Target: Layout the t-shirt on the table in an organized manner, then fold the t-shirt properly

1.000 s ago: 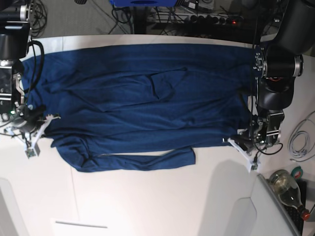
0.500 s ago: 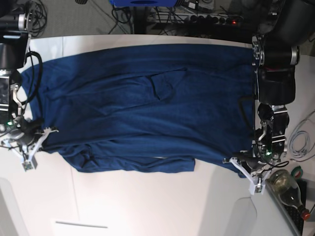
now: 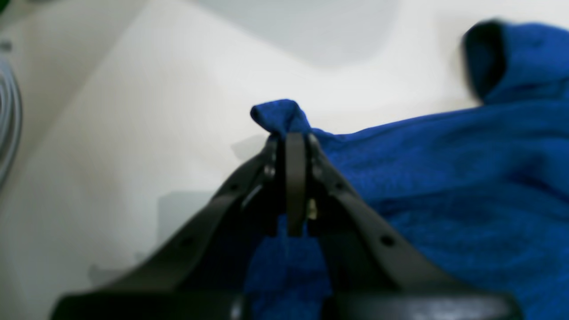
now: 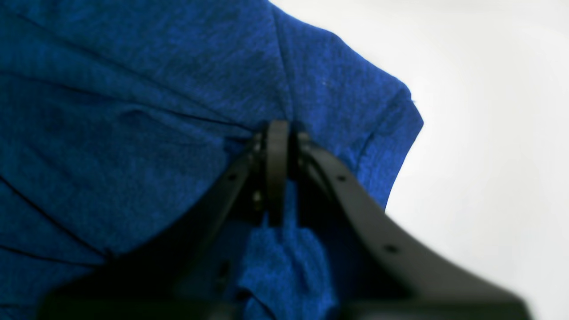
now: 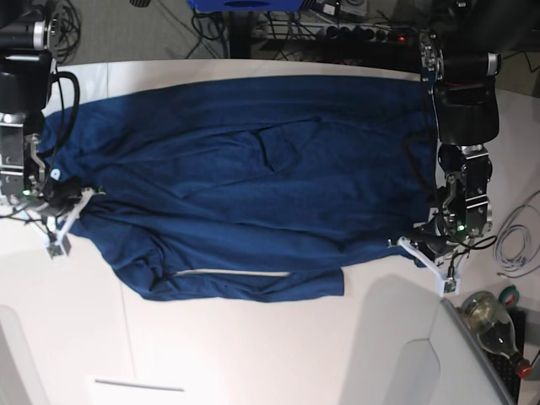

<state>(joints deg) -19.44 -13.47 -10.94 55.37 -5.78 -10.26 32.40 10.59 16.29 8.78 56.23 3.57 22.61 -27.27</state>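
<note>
The dark navy t-shirt (image 5: pixel 253 169) lies spread across the white table (image 5: pixel 253 354), with a folded band along its near edge. My left gripper (image 5: pixel 424 251) is at the shirt's right near corner. In the left wrist view it (image 3: pixel 291 133) is shut on a small peak of cloth (image 3: pixel 278 113), low over the table (image 3: pixel 133 111). My right gripper (image 5: pixel 72 209) is at the shirt's left edge. In the right wrist view its fingers (image 4: pixel 278 131) are pressed together on bunched fabric (image 4: pixel 133 111), beside bare table (image 4: pixel 489 133).
A glass bottle (image 5: pixel 498 325), a green tape roll (image 5: pixel 509 295) and a coiled white cable (image 5: pixel 515 240) lie at the right, close to my left arm. Cables and a power strip (image 5: pixel 363 34) run behind the far edge.
Both grippers first drew the shirt's ends toward the near edge, then moved back toward the far side with the cloth. The near folded band has shifted and a pale strip now shows.
</note>
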